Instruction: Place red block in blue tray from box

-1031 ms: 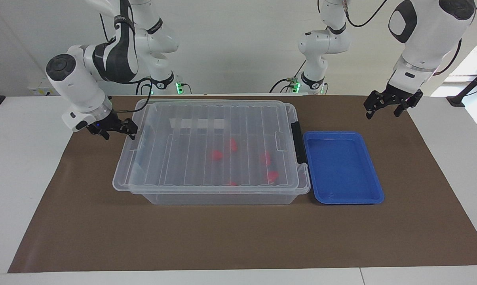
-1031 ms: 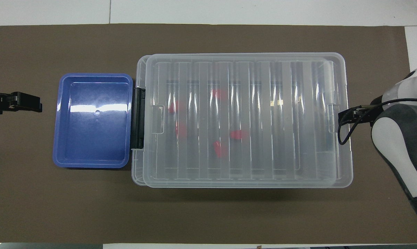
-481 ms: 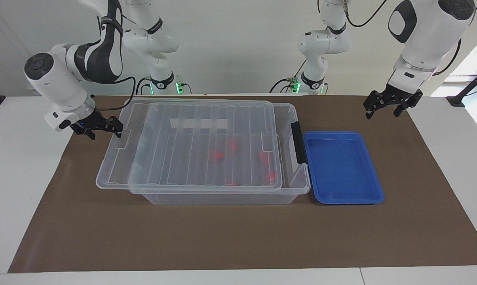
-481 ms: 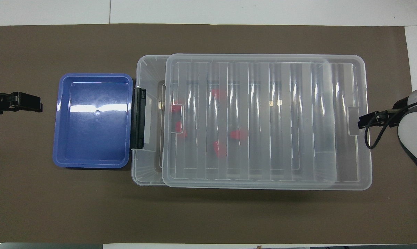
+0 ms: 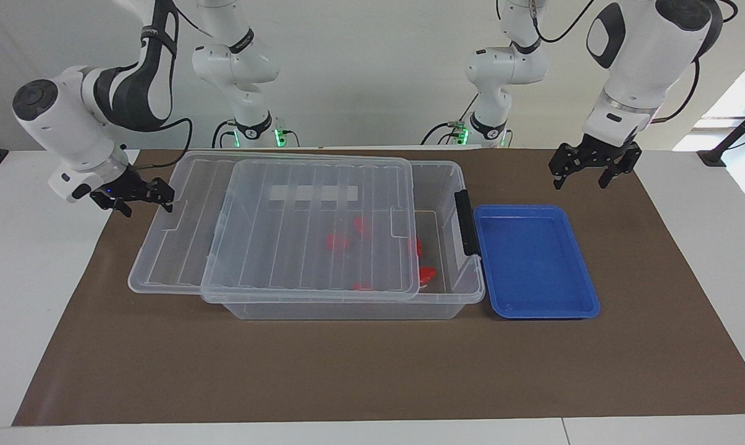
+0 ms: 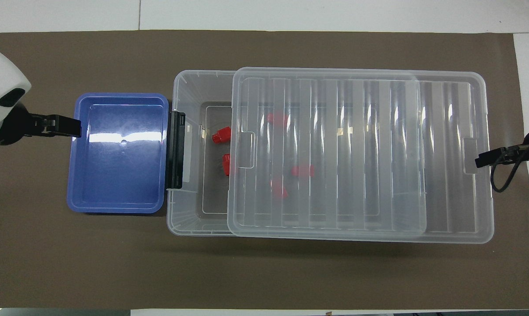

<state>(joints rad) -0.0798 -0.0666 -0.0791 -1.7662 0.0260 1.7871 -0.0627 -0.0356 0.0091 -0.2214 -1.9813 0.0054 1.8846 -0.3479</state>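
Slid farther off the box [image 5: 452, 185], the lid [image 5: 273, 235] lies by the open right gripper [image 5: 142, 196]; left gripper [image 5: 585, 170], fingers apart, hangs by the blue tray [image 5: 588, 303].

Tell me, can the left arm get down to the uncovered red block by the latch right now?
Probably yes. The lid is slid toward the right arm's end, so the red block lies in the open part of the box. The left gripper hangs open near the blue tray.
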